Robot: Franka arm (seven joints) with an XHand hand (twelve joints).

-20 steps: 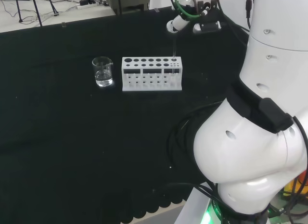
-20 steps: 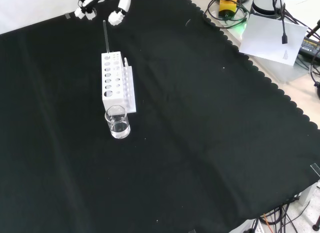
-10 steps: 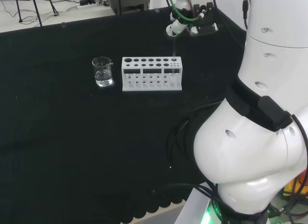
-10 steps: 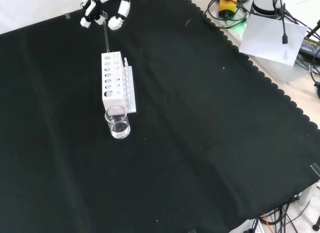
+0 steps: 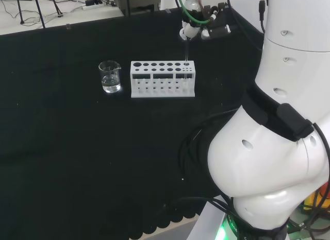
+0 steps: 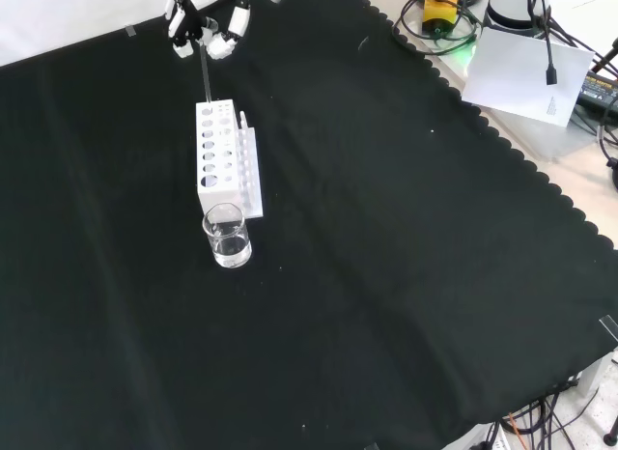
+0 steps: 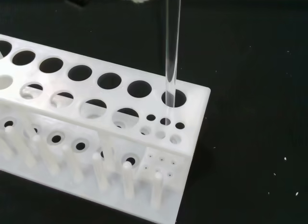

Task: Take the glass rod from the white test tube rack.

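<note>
The white test tube rack (image 5: pixel 162 79) (image 6: pixel 224 160) (image 7: pixel 110 123) stands on the black cloth. A clear glass rod (image 5: pixel 186 52) (image 6: pixel 206 75) (image 7: pixel 172 41) stands upright in a hole at the rack's end: the right end in the head view, the far end in the front view. The hand (image 5: pixel 198 24) (image 6: pixel 207 27) hovers at the rod's top. In the front view its fingertips (image 6: pixel 222 44) sit on either side of the rod with small gaps, and nothing is pinched. The rod's lower end rests inside the rack's hole.
A small glass beaker (image 5: pixel 110 76) (image 6: pixel 228 236) holding a little clear liquid stands close to the rack's other end. The arm's big white links (image 5: pixel 278 147) take up the right of the head view. Cables and boxes lie beyond the cloth's scalloped edge (image 6: pixel 502 141).
The hand has come in over the rack's end and its fingertips have drawn nearer on both sides of the rod's top. Rod, rack and beaker have not moved.
</note>
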